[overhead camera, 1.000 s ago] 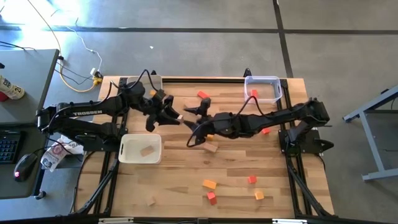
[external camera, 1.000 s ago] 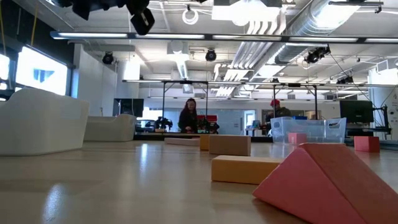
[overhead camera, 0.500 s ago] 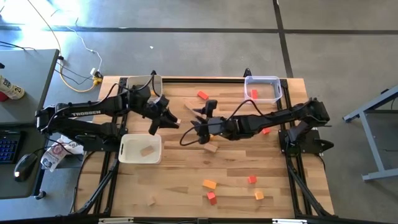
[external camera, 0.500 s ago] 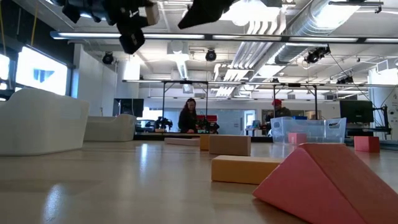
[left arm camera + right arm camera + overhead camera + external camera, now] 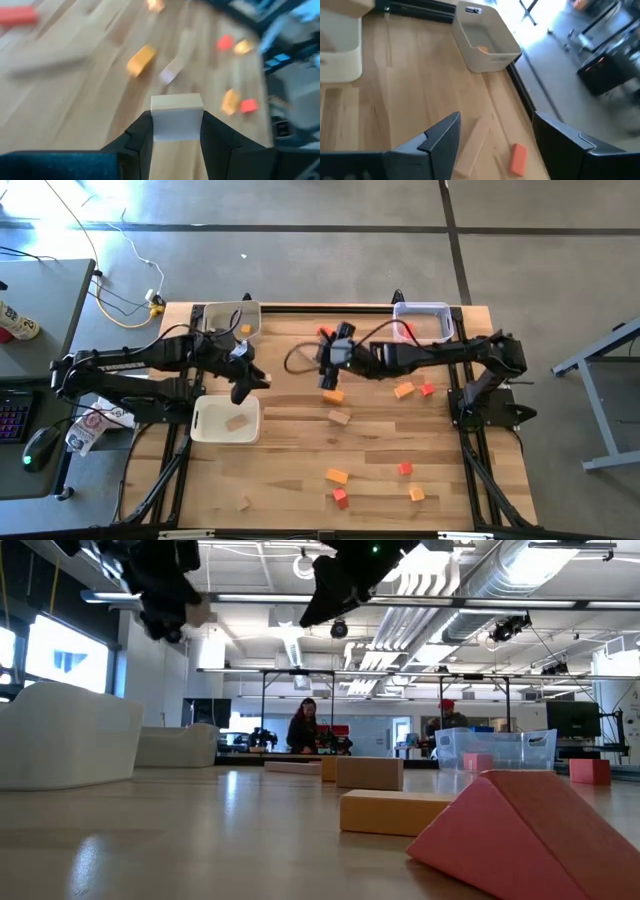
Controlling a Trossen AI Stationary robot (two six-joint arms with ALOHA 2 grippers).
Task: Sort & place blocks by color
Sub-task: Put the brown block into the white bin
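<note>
My left gripper [image 5: 245, 383] hangs above the far rim of the white bin [image 5: 203, 430] on the near left, shut on a plain light wood block [image 5: 176, 116]. One light wood block [image 5: 236, 422] lies in that bin. My right gripper [image 5: 492, 142] stands open in the air over the table's far middle, pointing at a light plank [image 5: 472, 145] and a red block [image 5: 518, 156] on the table. Loose orange [image 5: 333, 395], red [image 5: 427, 389] and light wood [image 5: 340, 418] blocks lie on the table. My left gripper pinches the light wood block between its two fingers [image 5: 140, 135], which lie on two opposite side faces [image 5: 156, 125]. The fingers slant down toward the table. The block is lifted clear of the table and juts out past the fingertips.
A bin [image 5: 232, 315] at the far left holds an orange block [image 5: 246, 329]. A clear bin [image 5: 440, 315] at the far right holds a red piece. More orange and red blocks [image 5: 336, 476] lie near the front edge. People stand in the room behind the table.
My left gripper has gone toward the table's left and near edges and tipped downward, still carrying the light wood block. My right gripper has drawn away from the table's middle toward the far edge, rolling as it went; the wood block it was near stays on the table.
</note>
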